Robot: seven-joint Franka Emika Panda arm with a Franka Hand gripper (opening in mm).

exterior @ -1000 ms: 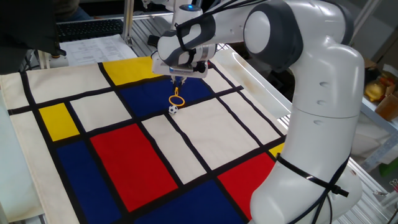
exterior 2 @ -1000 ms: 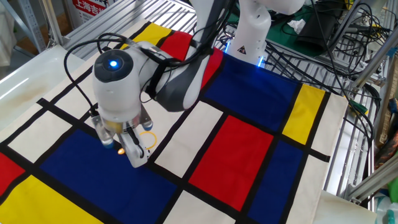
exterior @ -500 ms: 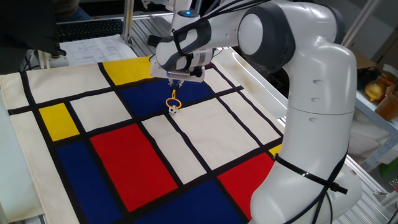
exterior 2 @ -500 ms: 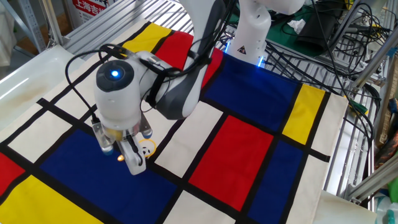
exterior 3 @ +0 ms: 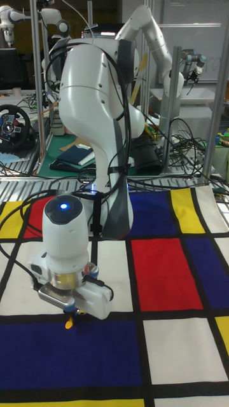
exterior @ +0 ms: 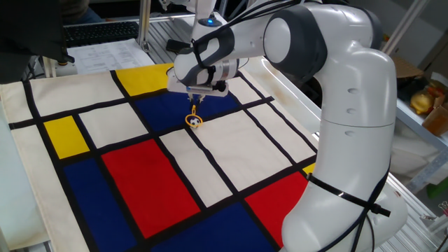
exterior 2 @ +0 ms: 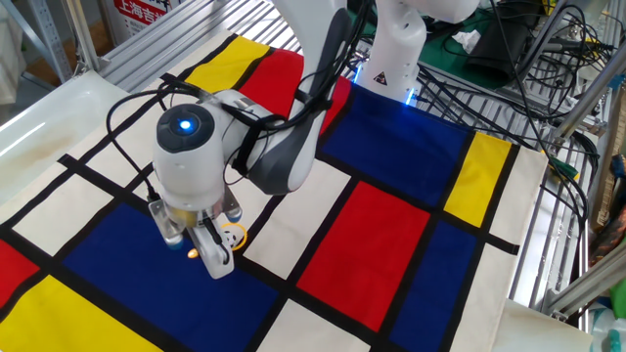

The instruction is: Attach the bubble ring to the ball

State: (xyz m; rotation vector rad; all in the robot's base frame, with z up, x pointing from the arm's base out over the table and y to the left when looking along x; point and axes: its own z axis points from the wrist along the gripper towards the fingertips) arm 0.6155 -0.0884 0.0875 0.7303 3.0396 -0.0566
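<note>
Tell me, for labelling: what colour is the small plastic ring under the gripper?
Yellow-orange ring, clearest in one fixed view.

bubble ring point(exterior: 194, 119) around ball point(exterior: 194, 122), on cloth point(exterior: 231, 140), under gripper point(exterior: 197, 97)

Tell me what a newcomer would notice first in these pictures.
First the big white arm, bent low over a cloth of red, blue, yellow and white blocks with black lines. Next the end effector, holding a thin orange ring down at the edge of the blue block. The ring circles a tiny ball by the black line there.
</note>
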